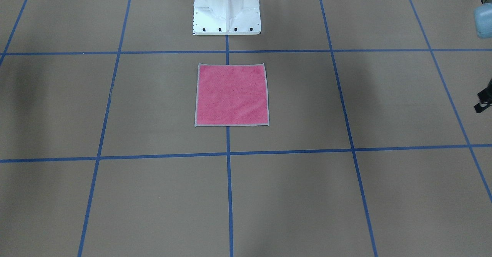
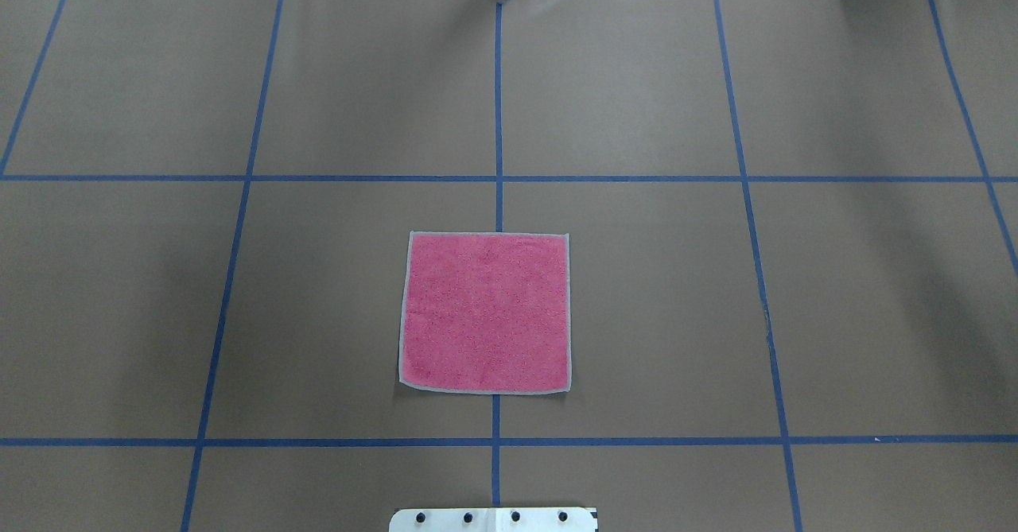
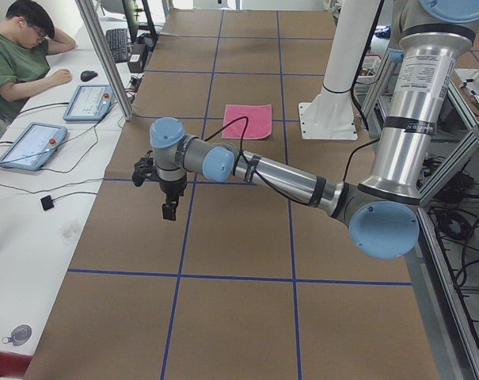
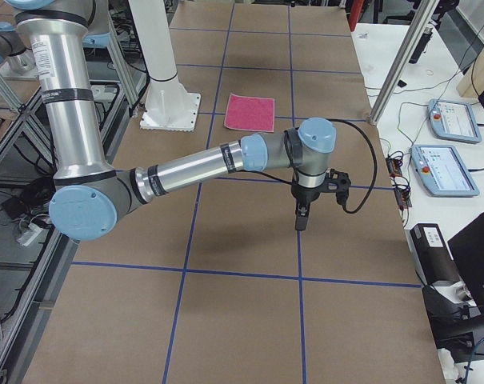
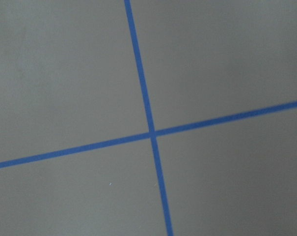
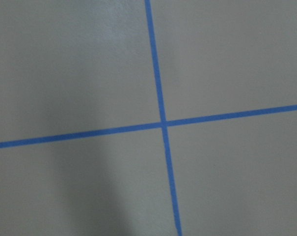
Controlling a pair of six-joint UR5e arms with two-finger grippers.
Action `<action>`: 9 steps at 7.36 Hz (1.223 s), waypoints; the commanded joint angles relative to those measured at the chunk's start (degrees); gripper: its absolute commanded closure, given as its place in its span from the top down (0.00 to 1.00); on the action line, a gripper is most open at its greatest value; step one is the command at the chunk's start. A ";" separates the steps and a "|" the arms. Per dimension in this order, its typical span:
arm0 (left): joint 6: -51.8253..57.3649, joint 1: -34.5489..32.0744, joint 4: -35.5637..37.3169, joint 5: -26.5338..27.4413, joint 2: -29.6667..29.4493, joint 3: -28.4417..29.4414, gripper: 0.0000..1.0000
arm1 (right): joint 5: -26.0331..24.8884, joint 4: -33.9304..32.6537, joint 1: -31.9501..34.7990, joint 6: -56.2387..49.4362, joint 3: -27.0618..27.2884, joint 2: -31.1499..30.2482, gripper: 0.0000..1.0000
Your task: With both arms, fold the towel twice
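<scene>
The towel [image 2: 486,312] lies flat and unfolded on the brown table, pink face up, with its light grey edging showing all round. It sits on the centre tape line just in front of the white pedestal, and also shows in the front view [image 1: 231,95] and, small, in the side views [image 3: 248,120] [image 4: 251,112]. The left gripper [image 3: 169,210] hangs fingers down above the table, far from the towel toward the table's left end. The right gripper [image 4: 301,220] hangs the same way toward the right end. I cannot tell whether either is open or shut. Neither touches the towel.
The white pedestal base [image 1: 226,9] stands behind the towel. Blue tape lines [image 2: 499,110] divide the brown table into squares. A person [image 3: 17,59] sits at a side desk with tablets [image 3: 33,144]. Both wrist views show only brown table and a blue tape crossing [image 5: 151,133] [image 6: 163,124].
</scene>
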 commanded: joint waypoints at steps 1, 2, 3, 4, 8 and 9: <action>-12.12 11.79 -9.11 -0.12 -1.05 -1.37 1.00 | 4.31 5.00 -5.55 10.24 1.17 2.33 0.99; -22.80 17.59 -14.04 -0.12 -3.31 -2.33 1.00 | 10.87 7.98 -7.47 12.12 1.44 2.33 0.99; -30.12 22.95 -17.13 -0.03 -6.29 -2.51 1.00 | 13.72 11.06 -7.58 15.88 1.27 1.46 0.99; -35.59 24.23 -20.21 0.06 -9.45 -1.82 1.00 | 15.40 18.40 -8.79 16.78 1.10 -0.37 0.99; -64.21 33.52 -30.66 6.86 -10.19 -1.72 1.00 | 10.26 35.55 -18.98 40.94 1.53 -0.22 0.99; -71.35 37.99 -34.70 12.83 -9.84 -2.25 1.00 | 6.14 45.53 -22.22 54.27 1.36 -0.48 0.99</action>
